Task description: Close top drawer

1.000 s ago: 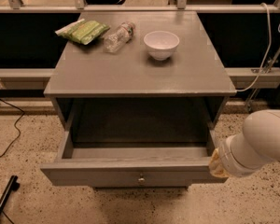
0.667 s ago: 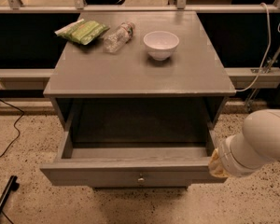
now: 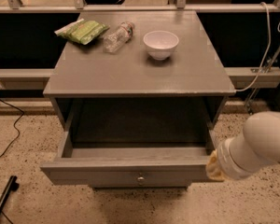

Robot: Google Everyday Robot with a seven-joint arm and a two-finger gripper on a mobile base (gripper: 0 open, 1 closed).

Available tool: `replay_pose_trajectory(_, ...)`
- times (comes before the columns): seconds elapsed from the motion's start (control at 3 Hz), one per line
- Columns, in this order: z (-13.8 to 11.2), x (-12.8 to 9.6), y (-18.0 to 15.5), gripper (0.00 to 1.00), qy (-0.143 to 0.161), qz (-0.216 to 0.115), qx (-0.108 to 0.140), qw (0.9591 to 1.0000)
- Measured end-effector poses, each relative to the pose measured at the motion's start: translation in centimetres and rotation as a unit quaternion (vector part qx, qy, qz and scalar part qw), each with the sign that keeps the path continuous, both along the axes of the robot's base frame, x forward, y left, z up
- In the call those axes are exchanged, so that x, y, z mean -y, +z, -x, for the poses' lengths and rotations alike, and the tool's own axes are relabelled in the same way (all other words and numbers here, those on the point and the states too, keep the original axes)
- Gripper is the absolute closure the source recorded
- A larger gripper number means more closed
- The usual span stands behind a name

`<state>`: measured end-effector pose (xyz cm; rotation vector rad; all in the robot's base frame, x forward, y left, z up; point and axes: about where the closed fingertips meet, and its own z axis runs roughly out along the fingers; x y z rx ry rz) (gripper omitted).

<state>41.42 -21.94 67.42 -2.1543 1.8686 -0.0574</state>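
Note:
The top drawer (image 3: 126, 169) is a wide grey wooden drawer, pulled far out of the grey cabinet, open and empty inside. Its flat front faces me with a small round metal knob (image 3: 140, 178) at the centre. My white arm comes in from the right, and my gripper (image 3: 213, 166) is at the drawer front's right end, close to or touching the corner. The yellowish fingers are partly visible at the end of the arm.
On the grey cabinet top (image 3: 130, 73) stand a white bowl (image 3: 160, 44), a lying clear plastic bottle (image 3: 116, 36) and a green snack bag (image 3: 82, 31). Cables run on the speckled floor at left (image 3: 9, 125) and down the right side (image 3: 263, 55). A dark railing wall stands behind.

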Motion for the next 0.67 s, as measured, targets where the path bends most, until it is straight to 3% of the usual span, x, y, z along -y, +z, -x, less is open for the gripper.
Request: replay_pose_trajectory(0.67,-2.1,-2.9,-3.4,1.00,0.023,-0.046,0.014,0.9986)
